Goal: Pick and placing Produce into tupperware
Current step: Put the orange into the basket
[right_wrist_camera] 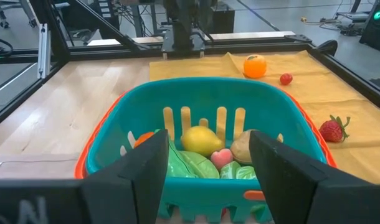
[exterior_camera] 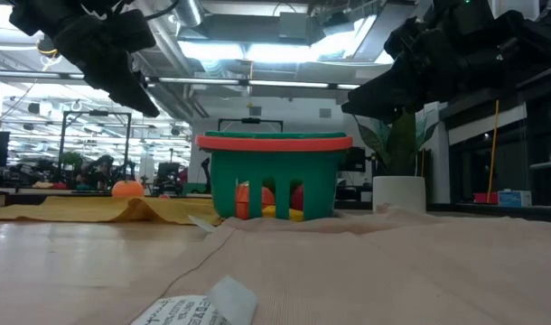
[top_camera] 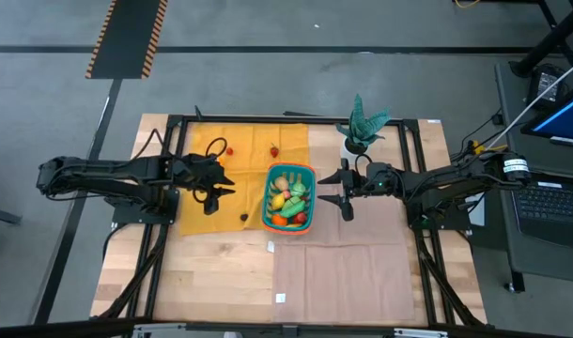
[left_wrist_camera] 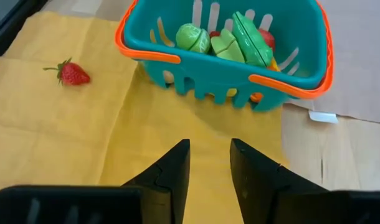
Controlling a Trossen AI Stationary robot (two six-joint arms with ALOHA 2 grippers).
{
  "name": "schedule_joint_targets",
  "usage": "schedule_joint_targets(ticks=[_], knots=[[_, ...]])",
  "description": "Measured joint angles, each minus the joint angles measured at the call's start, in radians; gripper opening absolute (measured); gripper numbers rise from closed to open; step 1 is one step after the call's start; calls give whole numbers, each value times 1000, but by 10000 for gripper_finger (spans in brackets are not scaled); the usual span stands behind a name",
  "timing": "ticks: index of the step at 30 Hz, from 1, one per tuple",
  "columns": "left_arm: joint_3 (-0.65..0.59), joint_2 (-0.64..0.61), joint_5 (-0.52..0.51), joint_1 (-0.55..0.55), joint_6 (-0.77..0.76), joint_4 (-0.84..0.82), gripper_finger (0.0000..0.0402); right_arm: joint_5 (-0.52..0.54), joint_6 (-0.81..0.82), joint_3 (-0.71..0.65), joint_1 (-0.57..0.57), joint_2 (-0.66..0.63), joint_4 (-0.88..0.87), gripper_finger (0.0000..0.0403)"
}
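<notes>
Clearly nearer, the open, empty left gripper [top_camera: 214, 189] has the small red strawberry [top_camera: 274, 150] to its left, beside the teal slotted plastic basket [top_camera: 311, 194]; the right gripper [top_camera: 344, 188] is open too.

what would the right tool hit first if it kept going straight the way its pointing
Most likely the near wall of the teal basket. The right tool points straight at it, open and empty, apparently raised, so it might instead skim the orange rim; depth is unclear.

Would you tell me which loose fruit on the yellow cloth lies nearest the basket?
The strawberry; the orange and small red fruit lie farther from the basket.
</notes>
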Motion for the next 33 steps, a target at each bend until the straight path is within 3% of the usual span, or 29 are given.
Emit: schedule_joint_targets(ticks=[7,16,33], knots=[[0,0,-79,0,31,-37,95,0,0,0,0,0,5,225],[0,0,-336,0,24,-98,95,0,-1,0,0,0,11,225],[1,35,-451,0,-87,-164,235,0,-4,0,0,0,11,225]])
